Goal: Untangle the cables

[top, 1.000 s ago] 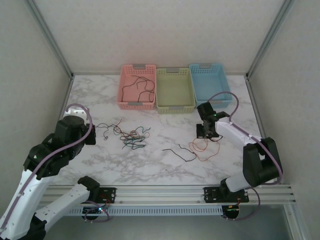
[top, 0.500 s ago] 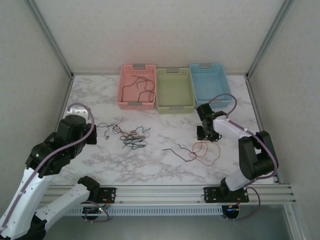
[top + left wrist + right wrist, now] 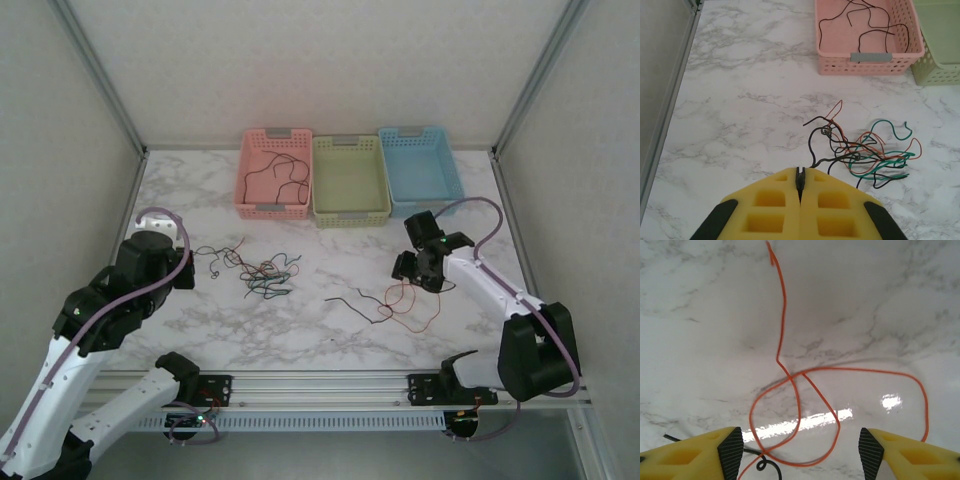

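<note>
Right wrist shows your right gripper (image 3: pixel 800 442), jaws apart, above an orange cable (image 3: pixel 796 405); left gripper (image 3: pixel 800 175), jaws together, faces the tangled cables (image 3: pixel 865 155).

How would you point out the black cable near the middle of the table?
On the marble table, look in front of the yellow-green basket, between the colourful tangle on the left and the orange loops by the right gripper. The black cable lies there as one open hook, not bunched, its bend meeting the orange loops.

This is a robotics lab test cell. Plain white panels (image 3: pixel 320 70) and aluminium framing (image 3: pixel 330 385) enclose a marble-patterned worktop (image 3: pixel 250 330).
</note>
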Robot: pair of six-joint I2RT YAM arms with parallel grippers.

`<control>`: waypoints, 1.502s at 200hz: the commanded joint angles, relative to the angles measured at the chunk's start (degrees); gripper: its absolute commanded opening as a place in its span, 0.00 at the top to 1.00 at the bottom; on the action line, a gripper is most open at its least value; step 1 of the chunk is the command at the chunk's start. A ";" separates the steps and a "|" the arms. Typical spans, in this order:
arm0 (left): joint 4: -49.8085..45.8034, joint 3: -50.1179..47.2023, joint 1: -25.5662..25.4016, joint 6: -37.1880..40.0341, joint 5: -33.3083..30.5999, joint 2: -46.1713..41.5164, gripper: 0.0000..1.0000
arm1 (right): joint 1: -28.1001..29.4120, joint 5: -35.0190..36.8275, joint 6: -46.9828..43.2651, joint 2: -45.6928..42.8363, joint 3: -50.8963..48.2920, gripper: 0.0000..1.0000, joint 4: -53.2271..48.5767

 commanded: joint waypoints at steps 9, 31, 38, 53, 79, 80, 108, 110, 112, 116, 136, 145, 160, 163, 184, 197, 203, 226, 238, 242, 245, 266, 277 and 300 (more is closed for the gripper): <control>1.16 -0.03 0.47 1.38 0.70 -0.15 1.00 | -0.18 -3.31 8.71 0.22 -4.44 0.34 0.24; 1.66 -0.71 0.47 1.09 1.19 -0.22 1.00 | -0.19 -2.77 9.86 1.78 -5.25 0.33 1.29; 1.78 -0.94 0.47 1.04 1.37 -0.26 1.00 | -0.17 -2.97 9.98 2.31 -5.20 0.33 1.72; 1.61 -1.05 0.47 1.03 1.39 -0.37 1.00 | -0.18 -3.60 10.69 3.15 -4.94 0.33 2.98; 0.73 0.04 0.47 1.19 1.32 -0.66 1.00 | -0.21 -4.28 11.15 6.90 -4.24 0.33 4.25; 0.70 0.09 0.47 1.24 1.31 -0.65 1.00 | -0.16 -4.21 11.19 7.05 -4.24 0.33 4.29; 0.16 0.30 0.47 1.38 0.95 -0.65 1.00 | -0.13 -4.19 11.95 9.25 -4.38 0.33 6.21; 0.16 0.31 0.47 1.38 1.02 -0.69 1.00 | -0.13 -4.29 11.94 9.49 -4.40 0.33 6.46; 0.21 0.25 0.47 1.38 1.04 -0.77 1.00 | -0.08 -4.30 11.98 9.58 -4.34 0.33 6.54; 0.34 0.11 0.47 1.31 1.12 -0.74 1.00 | -0.11 -4.69 11.82 10.10 -4.14 0.33 6.84; 0.43 -0.06 0.47 1.27 1.39 -0.35 1.00 | 0.39 -4.78 11.24 11.82 -2.89 0.33 6.69; 0.41 -0.03 0.47 1.24 1.48 -0.33 1.00 | 0.65 -4.67 11.20 12.19 -2.48 0.33 6.94; 0.59 -0.03 0.47 1.29 1.37 -0.46 1.00 | 0.87 -4.83 11.10 13.18 -1.74 0.35 7.27; 0.57 -0.10 0.47 1.25 1.38 -0.43 1.00 | 0.92 -4.84 11.00 13.36 -1.60 0.35 7.30; 0.72 -0.03 0.46 1.29 1.35 -0.16 1.00 | 1.48 -4.76 10.40 15.10 -0.46 0.43 7.64; 0.59 -0.03 0.47 1.22 1.48 -0.23 1.00 | 1.68 -4.74 10.31 15.55 -0.47 0.50 8.09; 0.62 -0.08 0.47 1.28 1.47 -0.27 1.00 | 1.73 -4.75 10.28 15.64 -0.56 0.54 8.27; 0.28 -0.12 0.47 1.40 1.13 -0.47 1.00 | 2.42 -3.95 10.02 15.33 -0.37 0.71 8.04; 0.26 -0.27 0.47 1.47 1.03 -0.54 1.00 | 2.67 -3.49 9.79 15.15 -0.39 0.77 7.85; 0.31 -0.36 0.47 1.43 1.04 -0.53 1.00 | 2.75 -3.33 9.67 15.20 -0.27 0.80 7.72; 0.33 -0.38 0.47 1.40 1.04 -0.56 1.00 | 2.70 -3.23 9.58 15.16 -0.24 0.81 7.67; 0.54 -0.71 0.47 1.20 1.23 -0.68 1.00 | 2.95 -2.69 9.22 14.45 -0.23 0.93 6.97; 0.53 -0.82 0.47 1.12 1.30 -0.75 1.00 | 3.29 -2.08 8.91 13.41 0.01 0.98 6.37; 0.49 -1.00 0.49 1.20 1.20 -0.93 1.00 | 3.91 -1.00 8.06 10.61 1.71 1.00 3.89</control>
